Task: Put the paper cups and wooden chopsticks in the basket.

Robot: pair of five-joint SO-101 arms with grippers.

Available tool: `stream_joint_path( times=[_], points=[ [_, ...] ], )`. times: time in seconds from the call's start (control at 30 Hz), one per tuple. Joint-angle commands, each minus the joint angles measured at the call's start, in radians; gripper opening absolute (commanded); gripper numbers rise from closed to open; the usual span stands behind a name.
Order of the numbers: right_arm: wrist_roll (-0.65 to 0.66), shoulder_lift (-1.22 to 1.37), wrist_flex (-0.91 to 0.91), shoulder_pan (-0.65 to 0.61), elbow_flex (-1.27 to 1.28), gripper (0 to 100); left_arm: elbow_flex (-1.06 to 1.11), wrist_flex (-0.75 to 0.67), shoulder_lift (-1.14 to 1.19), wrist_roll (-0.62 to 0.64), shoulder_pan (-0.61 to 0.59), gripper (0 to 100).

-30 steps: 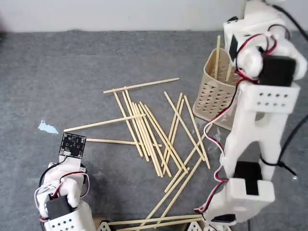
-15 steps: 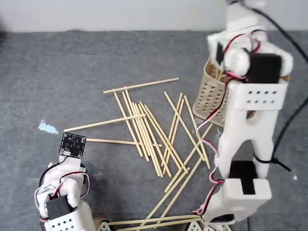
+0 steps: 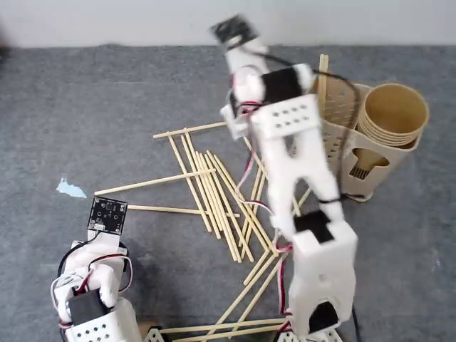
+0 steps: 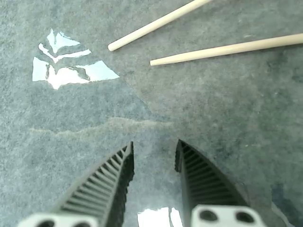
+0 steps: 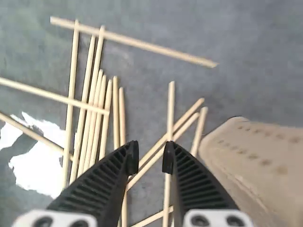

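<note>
The chopsticks (image 3: pixel 214 192) lie scattered on the counter (image 3: pixel 107 107), left of the basket (image 3: pixel 360 167) holding the paper cups (image 3: pixel 395 110); they look light, stiff and likely to roll, best pinched mid-length; the right pincer (image 5: pixel 150 153) hovers above them, slightly open, empty; the left pincer (image 4: pixel 154 153), near left, likewise.

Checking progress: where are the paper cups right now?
In the high view, the stacked paper cups sit inside the basket at the table's right side, right of an upright chopstick standing in it.
</note>
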Motion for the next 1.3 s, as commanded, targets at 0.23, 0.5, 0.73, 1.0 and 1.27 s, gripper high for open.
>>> stream_joint_path(
  times=[0.23, 0.5, 0.73, 1.0, 1.27],
  points=[
    [-0.012, 0.254, 0.036, -0.127, -0.049, 19.0, -0.012, 0.006, -0.008, 0.006, 0.005, 14],
    [-0.008, 0.394, -0.048, -0.139, -0.049, 17.1, -0.012, 0.006, -0.008, 0.006, 0.005, 14],
    [-0.006, 0.461, -0.131, -0.11, -0.051, 11.6, -0.012, 0.006, -0.008, 0.006, 0.005, 14],
    [0.005, 0.472, -0.14, -0.087, -0.046, 11.1, -0.012, 0.006, -0.008, 0.006, 0.005, 14],
    [0.058, 0.426, -0.125, -0.085, -0.051, 0.9, -0.012, 0.006, -0.008, 0.006, 0.005, 14]
  ],
)
